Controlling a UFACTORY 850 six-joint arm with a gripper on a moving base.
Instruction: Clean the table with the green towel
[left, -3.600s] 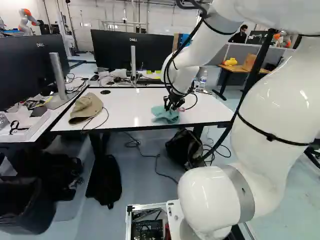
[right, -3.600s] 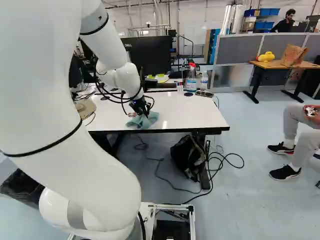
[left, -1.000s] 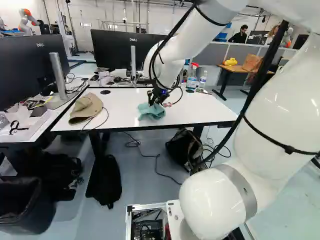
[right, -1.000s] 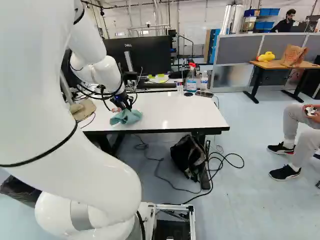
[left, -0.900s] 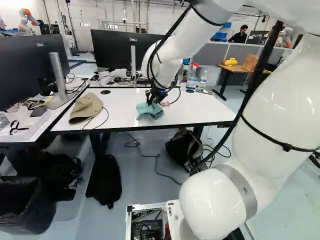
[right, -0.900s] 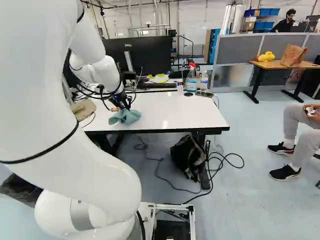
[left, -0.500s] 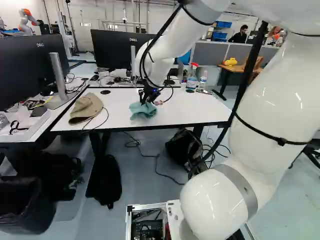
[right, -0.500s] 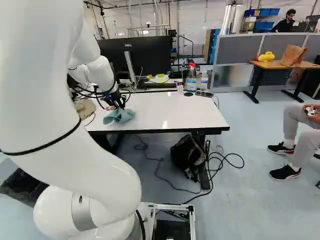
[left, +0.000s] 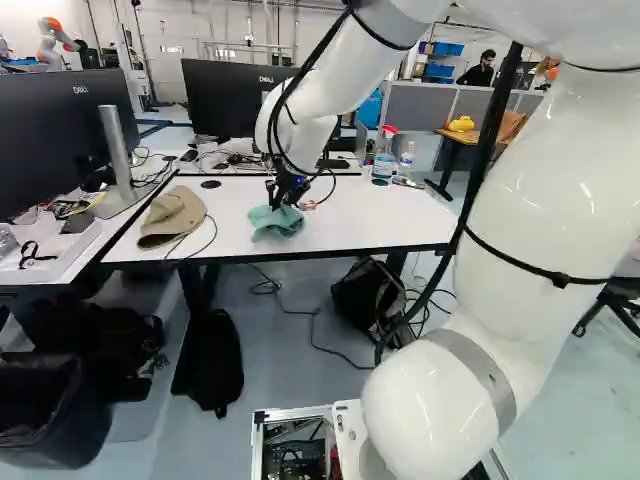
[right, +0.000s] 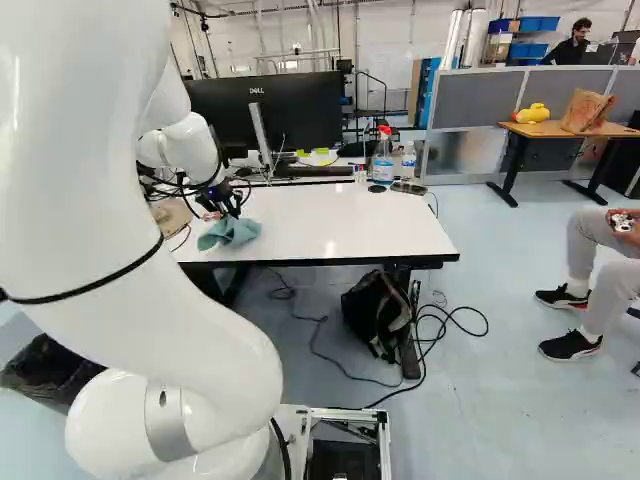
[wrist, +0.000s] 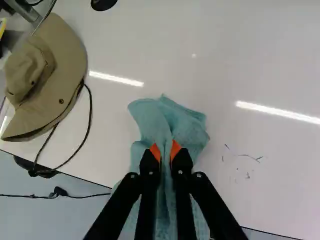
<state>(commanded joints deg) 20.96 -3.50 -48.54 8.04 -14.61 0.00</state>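
On the white table (left: 370, 220), the green towel (left: 276, 225) lies bunched under the pincer (left: 283, 202), which grips a fold between its fingers; with twelve o'clock straight ahead of the pincer in the wrist view, the hat (wrist: 65, 62) sits at ten; dark marks (wrist: 248, 176) at three.

We distinguish a tan hat (left: 172, 216), black monitors (left: 225, 100), a spray bottle (right: 382, 165) beside a clear bottle (right: 409, 161), and a dark bag (right: 372, 308).

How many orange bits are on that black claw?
2: one pad on the finger nearer the hat, the other pad on the opposite finger, with the green towel pinched between.
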